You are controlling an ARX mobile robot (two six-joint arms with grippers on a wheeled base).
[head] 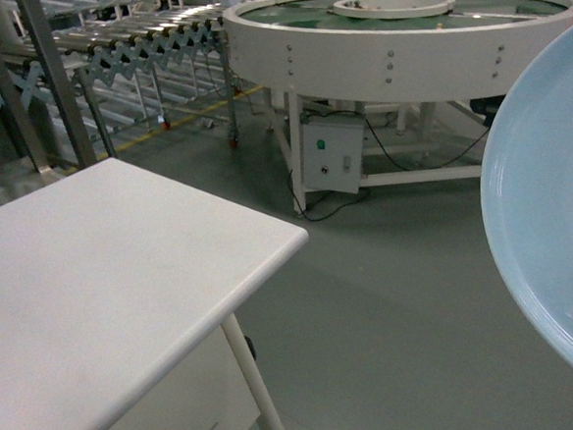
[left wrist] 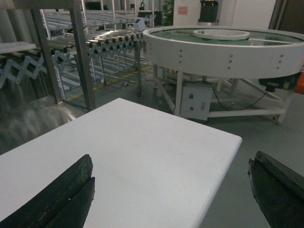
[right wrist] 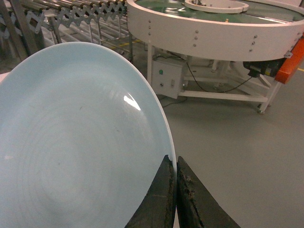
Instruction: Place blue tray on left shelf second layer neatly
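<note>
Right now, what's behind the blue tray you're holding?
Behind the blue tray, pinched by the right gripper, are grey floor, roller conveyor and round white conveyor table. The floor directly behind the tray is hidden.

No text or labels can be read.

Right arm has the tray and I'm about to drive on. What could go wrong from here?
The pale blue glossy oval tray is held only at its rim by the right gripper, so a jolt could make it pivot or slip.

In the head view it juts out on the right, near the white rounded-corner table and round white conveyor; a turn might clip one.
</note>
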